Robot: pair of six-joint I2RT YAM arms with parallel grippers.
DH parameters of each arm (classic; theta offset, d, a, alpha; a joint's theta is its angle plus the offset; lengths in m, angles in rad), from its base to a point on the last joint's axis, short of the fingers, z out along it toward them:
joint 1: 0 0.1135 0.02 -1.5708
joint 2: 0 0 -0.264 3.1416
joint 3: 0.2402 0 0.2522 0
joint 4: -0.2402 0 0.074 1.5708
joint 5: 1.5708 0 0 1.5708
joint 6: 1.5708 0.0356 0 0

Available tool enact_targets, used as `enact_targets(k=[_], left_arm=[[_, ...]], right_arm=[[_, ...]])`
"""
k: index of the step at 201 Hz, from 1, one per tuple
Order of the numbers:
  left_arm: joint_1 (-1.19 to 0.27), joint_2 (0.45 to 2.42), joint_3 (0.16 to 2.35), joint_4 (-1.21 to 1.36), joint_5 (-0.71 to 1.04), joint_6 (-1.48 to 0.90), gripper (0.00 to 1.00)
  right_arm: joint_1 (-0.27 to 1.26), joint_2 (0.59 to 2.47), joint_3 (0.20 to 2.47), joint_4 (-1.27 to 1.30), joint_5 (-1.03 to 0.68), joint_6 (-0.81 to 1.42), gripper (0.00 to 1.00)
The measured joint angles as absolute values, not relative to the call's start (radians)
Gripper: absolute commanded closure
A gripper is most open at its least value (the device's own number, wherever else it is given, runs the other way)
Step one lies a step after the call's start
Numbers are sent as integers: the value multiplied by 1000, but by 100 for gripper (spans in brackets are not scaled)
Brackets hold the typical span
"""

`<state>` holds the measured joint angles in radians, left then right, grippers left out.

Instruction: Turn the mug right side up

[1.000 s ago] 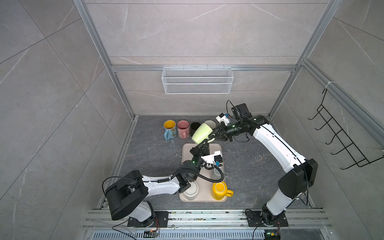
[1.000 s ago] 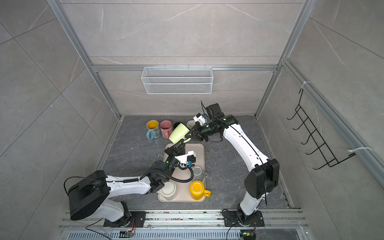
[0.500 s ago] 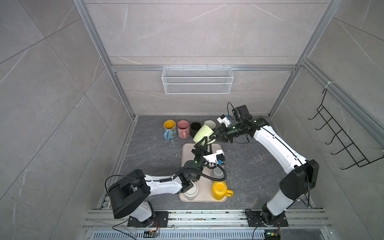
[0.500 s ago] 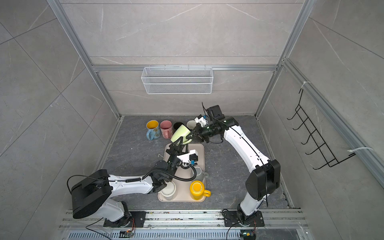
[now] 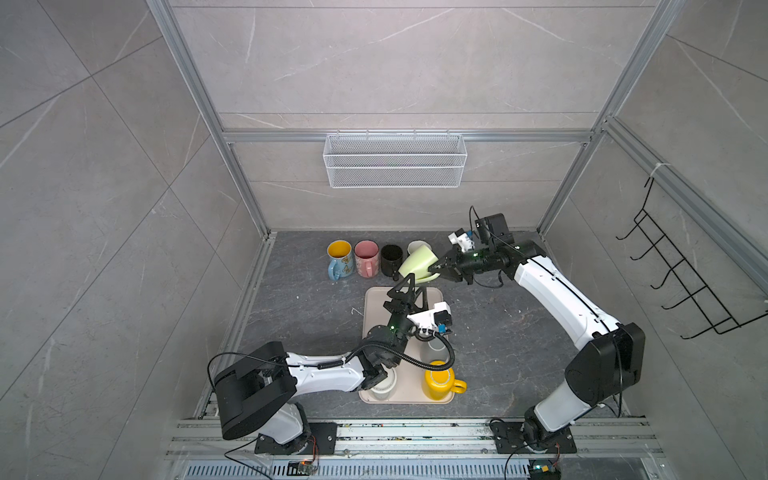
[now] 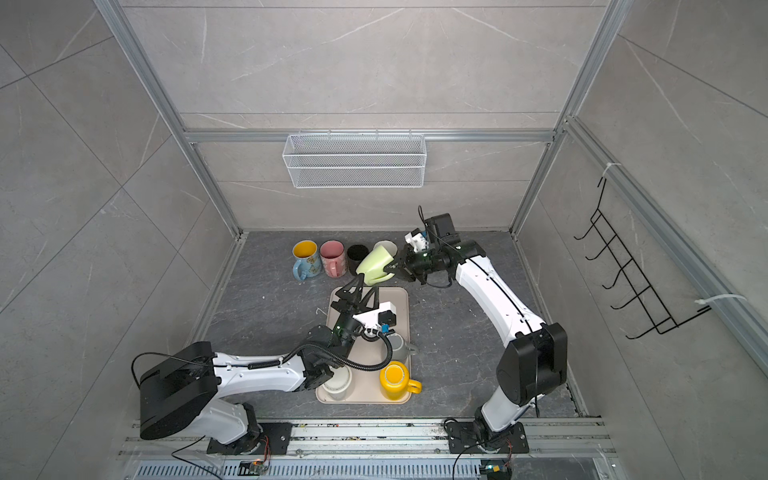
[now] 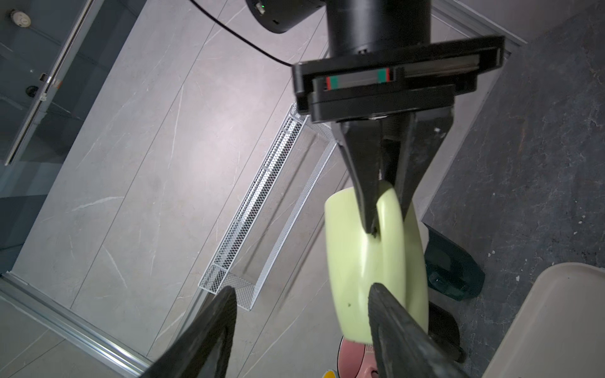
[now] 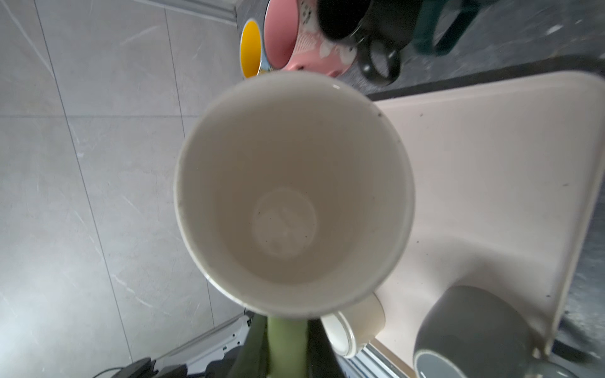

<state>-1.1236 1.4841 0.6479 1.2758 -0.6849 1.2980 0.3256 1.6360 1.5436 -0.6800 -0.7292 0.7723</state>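
Tilted green mug (image 5: 417,261), held by right end effector (image 5: 437,271)

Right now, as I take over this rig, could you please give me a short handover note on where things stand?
Right gripper: fingers shut on the handle of the pale green mug, which is held in the air near the far end of the tray.
Left gripper: open and empty, just below the mug.
Done: the mug is lifted and tilted on its side, mouth toward the right arm's wrist.
Left: turn it fully upright and set it down, probably by the row of upright mugs.
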Motion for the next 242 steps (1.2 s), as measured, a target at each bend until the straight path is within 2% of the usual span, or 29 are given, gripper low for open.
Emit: enact_targets(k=[48,82,119,136,174,202,242], left_arm=[[-1124,1448,643,1278,-719,1280,33],[-1119,1363,645,1131,-749,1162,33],[-1052,1264,715,826,-758,910,33],[-1008,1226,744,699,-757,793,29],[-890,1199,858,361,-716,493,29],[-776,1198,934,155,-638,271,27],[-616,1196,989,-50,-433,-2,26]], right_arm=[[254,1631,1544,-662,-664,762,100],[236,1596,1544,-704,-558,706,100],[236,1557,1544,-749,-467,644,100],[236,1555,1544,-762,-430,619,100],[236,1555,1544,-811,-342,559,100],[240,1556,1544,-834,-268,519,100],[282,1610,1572,-868,-147,450,100]])
